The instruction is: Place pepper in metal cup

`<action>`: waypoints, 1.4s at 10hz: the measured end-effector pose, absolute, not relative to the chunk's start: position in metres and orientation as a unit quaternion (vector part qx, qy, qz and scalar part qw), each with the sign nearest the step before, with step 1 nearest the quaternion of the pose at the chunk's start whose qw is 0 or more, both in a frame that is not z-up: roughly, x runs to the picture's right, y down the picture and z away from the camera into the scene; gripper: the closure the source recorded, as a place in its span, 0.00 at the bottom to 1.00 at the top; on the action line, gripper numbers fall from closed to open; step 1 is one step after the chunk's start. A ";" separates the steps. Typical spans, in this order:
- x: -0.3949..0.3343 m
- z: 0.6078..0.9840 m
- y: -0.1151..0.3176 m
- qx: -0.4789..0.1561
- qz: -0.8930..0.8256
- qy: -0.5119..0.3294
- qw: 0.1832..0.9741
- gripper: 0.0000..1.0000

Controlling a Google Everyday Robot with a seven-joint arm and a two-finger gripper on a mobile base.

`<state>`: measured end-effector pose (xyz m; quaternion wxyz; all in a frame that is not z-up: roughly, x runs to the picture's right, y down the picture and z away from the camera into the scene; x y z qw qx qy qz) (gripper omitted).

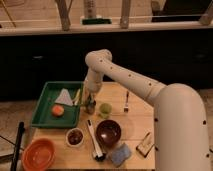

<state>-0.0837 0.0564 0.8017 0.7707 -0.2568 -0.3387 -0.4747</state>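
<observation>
At center-left of the frame, the gripper point(87, 98) hung over the metal cup point(90, 106), beside the green tray point(42, 113), its jaws pinching the slim pepper point(78, 96) just above the cup.

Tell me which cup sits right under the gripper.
The metal cup, grey, by the green tray's edge, beneath the gripper; the light green cup stands to its right.
</observation>
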 end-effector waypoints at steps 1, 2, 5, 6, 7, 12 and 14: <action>-0.083 0.802 0.056 -0.258 -0.474 -0.338 0.771 0.97; -0.083 0.804 0.056 -0.259 -0.472 -0.338 0.772 0.90; -0.083 0.806 0.057 -0.262 -0.469 -0.336 0.773 0.59; -0.083 0.807 0.058 -0.262 -0.469 -0.336 0.774 0.49; -0.082 0.808 0.058 -0.263 -0.468 -0.336 0.774 0.41; -0.079 0.810 0.060 -0.265 -0.466 -0.338 0.773 0.20; -0.079 0.810 0.061 -0.264 -0.465 -0.339 0.774 0.20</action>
